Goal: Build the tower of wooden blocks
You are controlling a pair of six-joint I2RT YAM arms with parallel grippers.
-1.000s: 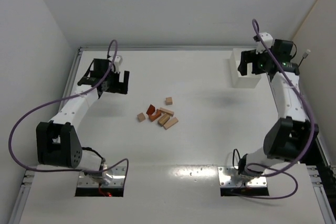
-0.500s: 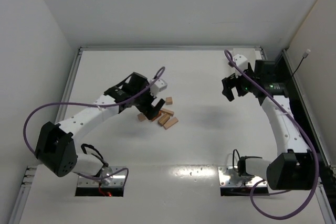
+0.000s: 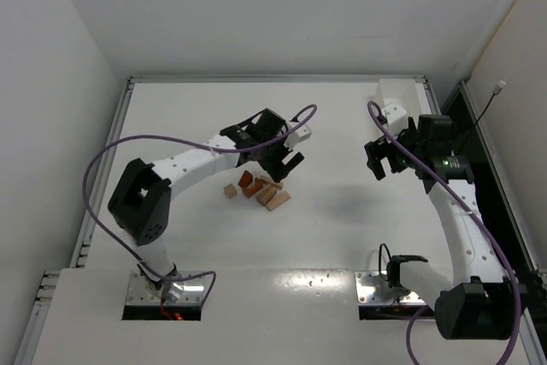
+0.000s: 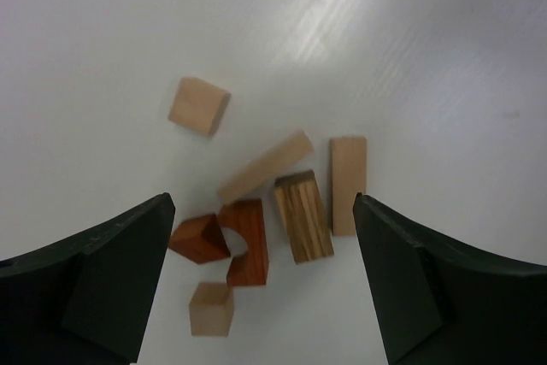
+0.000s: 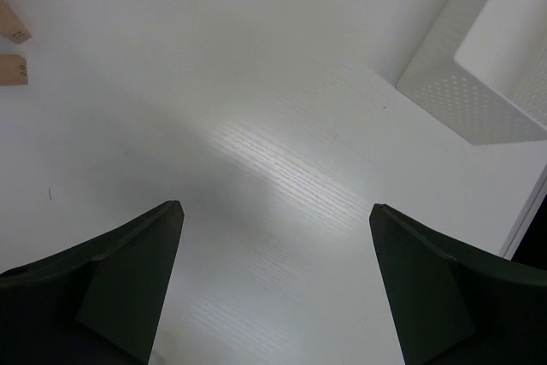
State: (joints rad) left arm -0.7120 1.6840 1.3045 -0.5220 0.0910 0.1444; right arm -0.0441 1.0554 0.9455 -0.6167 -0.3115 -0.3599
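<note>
The wood blocks lie loose and flat in a small cluster (image 3: 261, 191) on the white table; no stack stands. In the left wrist view I see a pale cube (image 4: 199, 106), a pale slanted plank (image 4: 265, 166), a striped block (image 4: 303, 215), a pale plank (image 4: 348, 185), a reddish arch (image 4: 248, 241), a reddish wedge (image 4: 197, 238) and a small pale cube (image 4: 212, 308). My left gripper (image 3: 286, 160) (image 4: 262, 207) hovers open above the cluster, empty. My right gripper (image 3: 380, 160) (image 5: 275, 208) is open and empty over bare table, right of the blocks.
A white rectangular box (image 3: 398, 92) stands at the back right and also shows in the right wrist view (image 5: 487, 66). Three block ends (image 5: 12, 23) show at the top left of that view. The table's raised rim (image 3: 273, 79) runs along the back.
My left arm has swung from the far left to above the block cluster. My right arm has moved from over the white box toward the table's middle.
</note>
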